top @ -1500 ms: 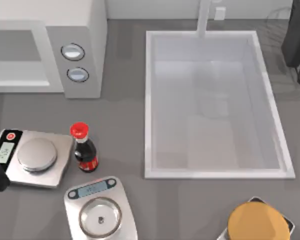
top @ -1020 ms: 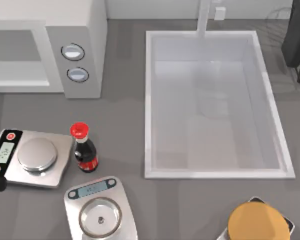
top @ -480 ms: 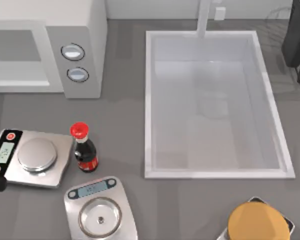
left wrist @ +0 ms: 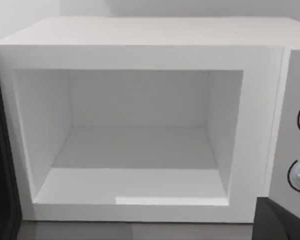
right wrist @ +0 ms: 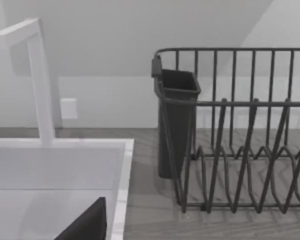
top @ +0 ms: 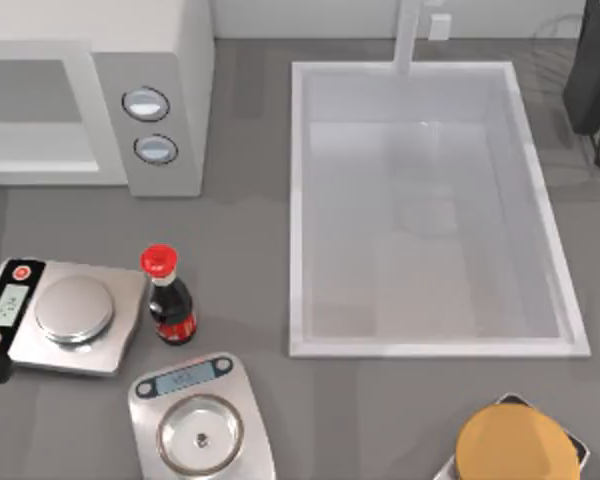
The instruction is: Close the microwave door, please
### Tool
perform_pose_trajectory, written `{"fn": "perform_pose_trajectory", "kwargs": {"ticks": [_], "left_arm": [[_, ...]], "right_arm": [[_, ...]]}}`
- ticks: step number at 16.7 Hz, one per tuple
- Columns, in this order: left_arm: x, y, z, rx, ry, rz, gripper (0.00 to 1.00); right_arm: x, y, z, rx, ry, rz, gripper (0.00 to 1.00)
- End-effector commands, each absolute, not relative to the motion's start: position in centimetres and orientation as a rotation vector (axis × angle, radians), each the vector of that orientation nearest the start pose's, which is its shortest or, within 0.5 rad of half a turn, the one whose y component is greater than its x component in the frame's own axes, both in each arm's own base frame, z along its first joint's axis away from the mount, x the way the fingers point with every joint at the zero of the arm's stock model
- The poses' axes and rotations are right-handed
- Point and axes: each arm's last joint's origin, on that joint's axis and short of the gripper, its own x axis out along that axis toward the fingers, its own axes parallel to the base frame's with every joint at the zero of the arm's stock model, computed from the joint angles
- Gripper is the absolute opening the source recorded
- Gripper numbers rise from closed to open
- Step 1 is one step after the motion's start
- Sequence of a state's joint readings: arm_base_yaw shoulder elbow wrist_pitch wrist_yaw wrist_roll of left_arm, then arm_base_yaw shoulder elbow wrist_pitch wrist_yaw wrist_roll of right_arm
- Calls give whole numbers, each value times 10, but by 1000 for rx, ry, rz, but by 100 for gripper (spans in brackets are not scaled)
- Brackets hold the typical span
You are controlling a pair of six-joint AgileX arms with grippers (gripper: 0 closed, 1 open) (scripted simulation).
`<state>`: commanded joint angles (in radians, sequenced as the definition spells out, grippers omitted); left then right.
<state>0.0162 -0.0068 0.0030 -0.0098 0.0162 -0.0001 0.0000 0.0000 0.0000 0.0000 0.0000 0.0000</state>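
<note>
At the worktop's far left stands the microwave (top: 90,100), its cavity open toward me. My left wrist view faces straight into that cavity, with the door (left wrist: 1,165) a dark edge swung out at the side; from above, I see the roof, dials and only part of the cavity. My left arm is nearer, so the push falls to it. Whether either arm's jaws are released or clenched, I cannot tell. My right arm idles near the rack (right wrist: 240,130).

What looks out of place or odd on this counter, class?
The microwave stands open: its white cavity is exposed, with the dark door swung out at its side. Nothing looks spilled or toppled; the red-capped bottle stands upright between the two scales.
</note>
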Motion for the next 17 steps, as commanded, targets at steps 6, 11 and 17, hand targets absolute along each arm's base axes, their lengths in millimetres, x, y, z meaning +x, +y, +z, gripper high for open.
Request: {"fn": "perform_pose_trajectory", "kwargs": {"ticks": [6,11,17], "left_arm": [[95,17,167,0,0,0,0],[87,25,171,0,0,0,0],[88,25,173,0,2,0,0]], "right_arm": [[106,-1,160,0,0,0,100],[106,-1,160,0,0,0,100],[106,-1,160,0,0,0,100]]}}
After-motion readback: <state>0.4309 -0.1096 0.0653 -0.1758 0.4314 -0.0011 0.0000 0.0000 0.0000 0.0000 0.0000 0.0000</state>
